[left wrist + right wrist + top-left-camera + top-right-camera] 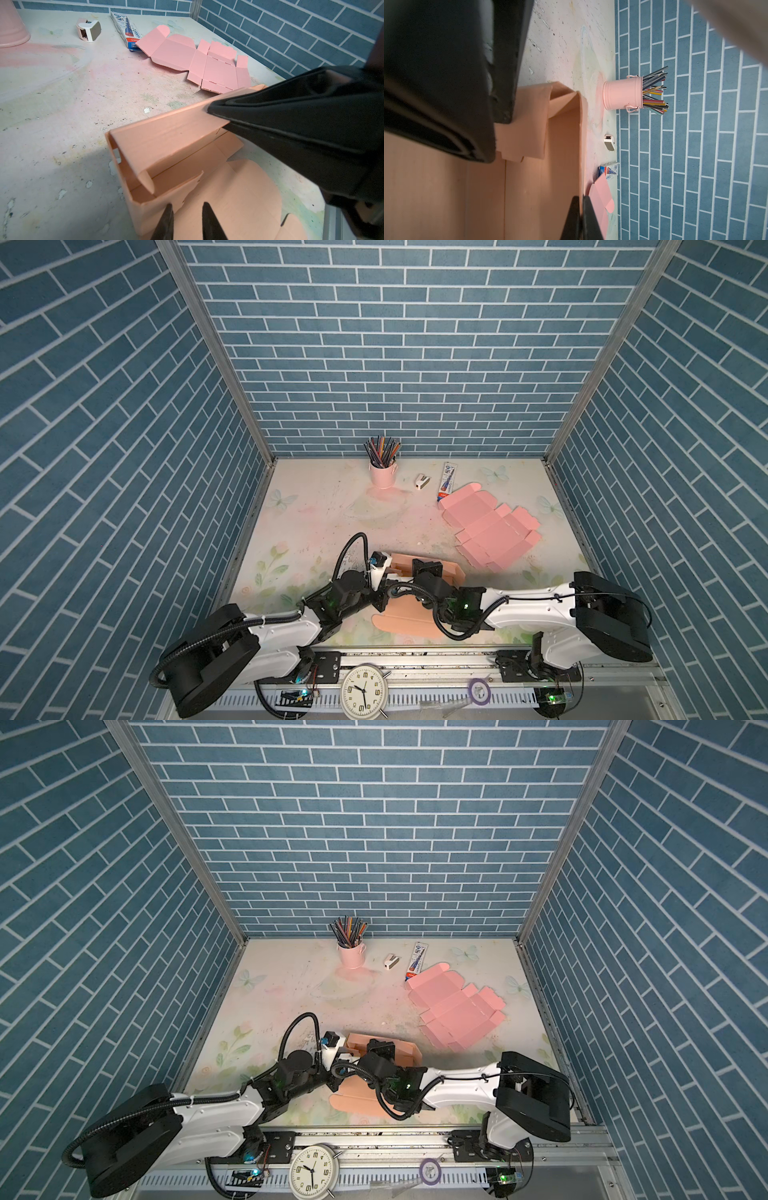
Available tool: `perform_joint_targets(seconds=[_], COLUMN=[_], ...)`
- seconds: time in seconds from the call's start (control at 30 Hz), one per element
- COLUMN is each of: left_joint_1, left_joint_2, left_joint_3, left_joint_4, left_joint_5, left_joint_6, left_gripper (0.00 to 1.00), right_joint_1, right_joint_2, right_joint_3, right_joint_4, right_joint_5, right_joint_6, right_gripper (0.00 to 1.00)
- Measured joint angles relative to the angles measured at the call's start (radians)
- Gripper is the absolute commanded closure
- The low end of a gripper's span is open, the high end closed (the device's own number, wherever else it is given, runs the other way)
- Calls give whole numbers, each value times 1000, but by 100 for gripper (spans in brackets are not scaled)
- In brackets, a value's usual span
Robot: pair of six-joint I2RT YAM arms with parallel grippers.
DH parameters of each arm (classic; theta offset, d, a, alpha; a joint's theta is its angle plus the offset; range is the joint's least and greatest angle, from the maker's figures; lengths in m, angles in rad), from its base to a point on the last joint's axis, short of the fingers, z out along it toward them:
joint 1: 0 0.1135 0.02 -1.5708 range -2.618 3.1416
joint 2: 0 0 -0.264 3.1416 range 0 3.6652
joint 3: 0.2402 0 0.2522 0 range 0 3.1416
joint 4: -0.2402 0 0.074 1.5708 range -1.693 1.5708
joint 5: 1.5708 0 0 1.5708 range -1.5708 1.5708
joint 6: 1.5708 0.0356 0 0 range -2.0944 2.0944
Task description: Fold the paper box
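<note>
Right gripper [581,205] seemingly on paper box [166,141]

The clock [364,691], at the middle of the near rail in front of the desk [324,510], shows black hour numerals, with 3 on its far side and 9 on its near side. The blue, red and white carton [447,482] at the far right carries print too small to read.

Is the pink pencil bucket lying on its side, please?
No, the pink pencil bucket stands upright with its pencils sticking up.
</note>
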Motion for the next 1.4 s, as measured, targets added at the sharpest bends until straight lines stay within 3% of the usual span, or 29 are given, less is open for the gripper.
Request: perform_joint_targets(seconds=[0.53, 0.9, 1.03, 1.23, 1.4], left_joint_1=[45, 63, 124, 224, 268], left_joint_2=[-25, -237, -278, -257, -88], left_joint_3=[-55, -128, -128, -128, -106], left_joint_4=[66, 18, -1, 1, 10], left_joint_5=[2, -20, -19, 8, 27], left_joint_6=[2, -51, -67, -76, -76], left_gripper=[80, 81, 85, 85, 86], right_joint_1=[-4, -5, -7, -13, -15], right_joint_2=[0, -2, -13, -17, -17], right_joint_3=[0, -6, -17, -21, -22], right_joint_4=[0, 10, 11, 11, 13], right_joint_5=[1, 13, 16, 21, 30], right_joint_6=[0, -11, -13, -23, -39], right_gripper=[100, 100, 100, 100, 100])
